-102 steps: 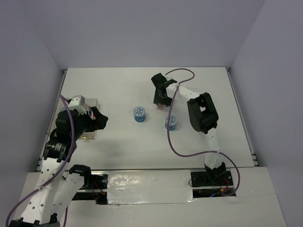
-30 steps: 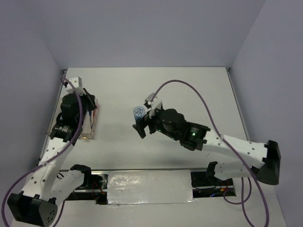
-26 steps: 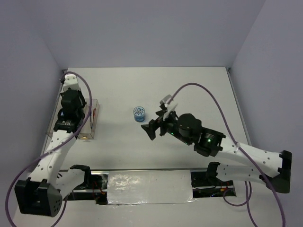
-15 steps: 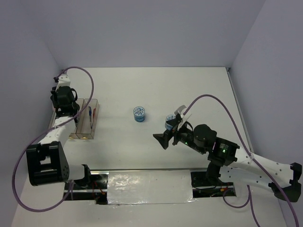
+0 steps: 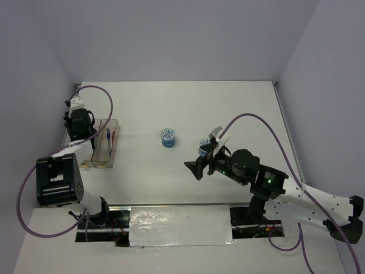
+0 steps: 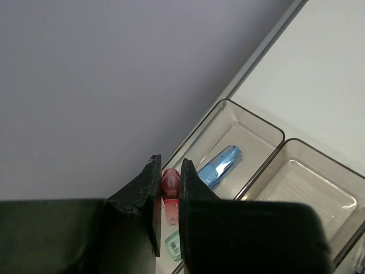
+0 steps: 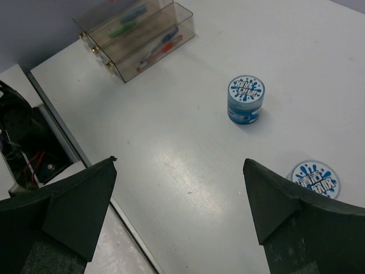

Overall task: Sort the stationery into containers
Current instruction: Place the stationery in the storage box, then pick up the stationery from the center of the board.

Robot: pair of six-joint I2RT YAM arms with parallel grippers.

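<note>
Blue rolls (image 5: 167, 137): two (outside the bins (image 5: 100, 162)).

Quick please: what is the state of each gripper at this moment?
Left gripper: almost closed; a pink bar shows in the gap, gripped or not cannot be told.
Right gripper: open, holding nothing.

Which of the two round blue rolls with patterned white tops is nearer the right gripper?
The right-hand blue roll, partly behind the right gripper; the other roll stands farther left.

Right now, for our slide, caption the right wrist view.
Open right gripper above two blue rolls, pens in clear bins beyond.
</note>
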